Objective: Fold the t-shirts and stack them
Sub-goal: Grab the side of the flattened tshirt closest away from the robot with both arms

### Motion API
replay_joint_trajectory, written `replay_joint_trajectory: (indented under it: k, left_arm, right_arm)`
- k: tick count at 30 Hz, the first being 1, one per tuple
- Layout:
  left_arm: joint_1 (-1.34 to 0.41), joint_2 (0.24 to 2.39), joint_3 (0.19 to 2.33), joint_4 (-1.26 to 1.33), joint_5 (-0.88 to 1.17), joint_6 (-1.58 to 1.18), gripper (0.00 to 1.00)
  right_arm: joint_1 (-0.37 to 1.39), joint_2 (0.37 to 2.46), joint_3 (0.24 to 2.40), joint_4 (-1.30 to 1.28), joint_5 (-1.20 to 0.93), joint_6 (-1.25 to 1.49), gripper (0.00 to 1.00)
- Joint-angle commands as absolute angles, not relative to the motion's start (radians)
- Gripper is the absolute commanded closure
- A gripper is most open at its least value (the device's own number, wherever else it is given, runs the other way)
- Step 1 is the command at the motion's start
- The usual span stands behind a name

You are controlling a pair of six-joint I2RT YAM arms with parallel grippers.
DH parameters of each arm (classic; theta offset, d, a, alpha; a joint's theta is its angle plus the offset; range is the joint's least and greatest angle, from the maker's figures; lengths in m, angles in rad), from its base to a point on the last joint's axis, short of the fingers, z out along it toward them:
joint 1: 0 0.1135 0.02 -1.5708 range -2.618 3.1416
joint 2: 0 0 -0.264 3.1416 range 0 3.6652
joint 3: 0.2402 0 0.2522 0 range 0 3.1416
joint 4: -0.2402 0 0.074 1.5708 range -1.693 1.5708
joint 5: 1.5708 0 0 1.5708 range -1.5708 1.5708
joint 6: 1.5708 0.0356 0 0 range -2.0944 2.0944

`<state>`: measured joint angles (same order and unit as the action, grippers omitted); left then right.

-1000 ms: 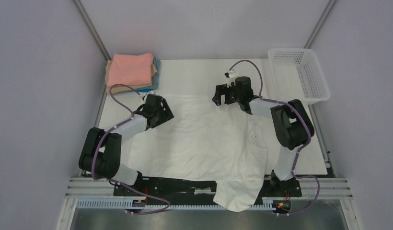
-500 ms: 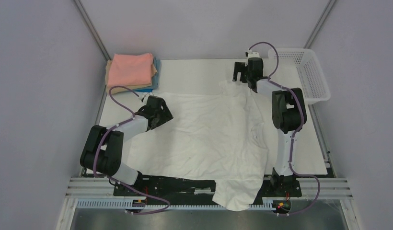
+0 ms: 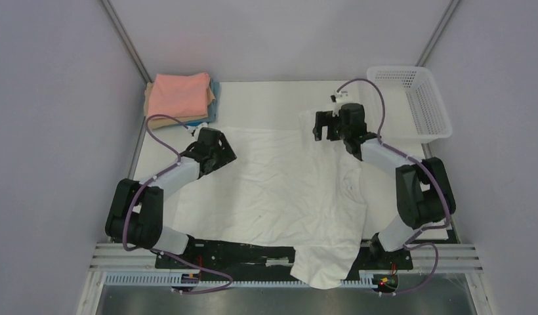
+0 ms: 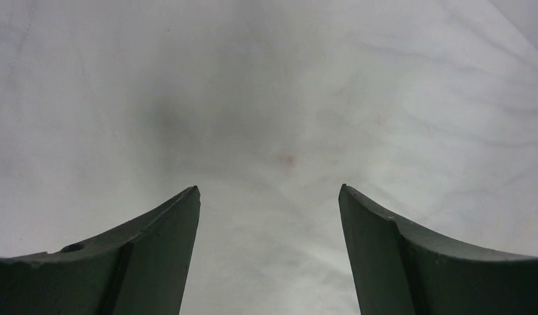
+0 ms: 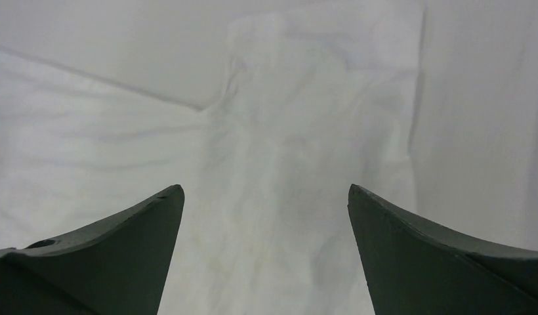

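Observation:
A plain white t-shirt [image 3: 279, 190] lies spread across the table, its near sleeve hanging over the near edge. A folded stack with a salmon-pink t-shirt [image 3: 180, 94] on top of tan and blue ones sits at the far left corner. My left gripper [image 3: 222, 152] is open and empty, low over the shirt's far left part; white cloth [image 4: 266, 131] fills its view. My right gripper [image 3: 324, 126] is open and empty, above the shirt's far right sleeve [image 5: 319, 131].
A white plastic mesh basket [image 3: 411, 100] stands at the far right of the table. Metal frame posts rise at both far corners. The arm bases and a black rail run along the near edge.
My right gripper has come back from the far edge towards the shirt's far right sleeve, which now lies stretched out. My left gripper has barely moved.

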<state>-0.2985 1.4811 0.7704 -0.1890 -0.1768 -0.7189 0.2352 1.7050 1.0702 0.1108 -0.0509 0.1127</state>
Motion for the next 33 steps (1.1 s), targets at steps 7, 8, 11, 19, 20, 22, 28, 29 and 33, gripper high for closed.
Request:
replay_joint_trajectory:
  k: [7, 8, 11, 19, 20, 22, 28, 29, 33]
  left_arm:
    - [-0.287, 1.456, 0.754, -0.162, -0.219, -0.719, 0.15]
    - [-0.287, 1.483, 0.759, -0.140, -0.211, -0.719, 0.15]
    - [-0.287, 1.569, 0.804, -0.129, -0.178, -0.723, 0.15]
    - [-0.286, 1.768, 0.949, -0.180, -0.218, -0.742, 0.16]
    - [-0.286, 1.789, 0.972, -0.185, -0.216, -0.744, 0.16]
    - [-0.286, 1.828, 1.024, -0.202, -0.219, -0.741, 0.16]
    - [-0.283, 1.966, 1.223, -0.282, -0.221, -0.741, 0.16]
    - [-0.284, 1.985, 1.246, -0.287, -0.218, -0.739, 0.16]
    - [-0.284, 2.038, 1.331, -0.308, -0.195, -0.725, 0.16]
  right_arm:
    - [0.338, 1.483, 0.622, 0.215, 0.051, 0.225, 0.02]
    - [0.336, 1.493, 0.629, 0.195, 0.086, 0.215, 0.02]
    - [0.311, 1.544, 0.643, 0.190, 0.119, 0.222, 0.02]
    - [0.240, 1.741, 0.751, 0.176, 0.189, 0.276, 0.02]
    - [0.227, 1.763, 0.776, 0.176, 0.182, 0.277, 0.02]
    - [0.208, 1.799, 0.823, 0.173, 0.164, 0.278, 0.02]
    - [0.173, 1.905, 0.977, 0.160, 0.119, 0.281, 0.02]
    - [0.170, 1.923, 1.001, 0.160, 0.114, 0.277, 0.02]
    - [0.159, 1.967, 1.088, 0.143, 0.095, 0.261, 0.02]
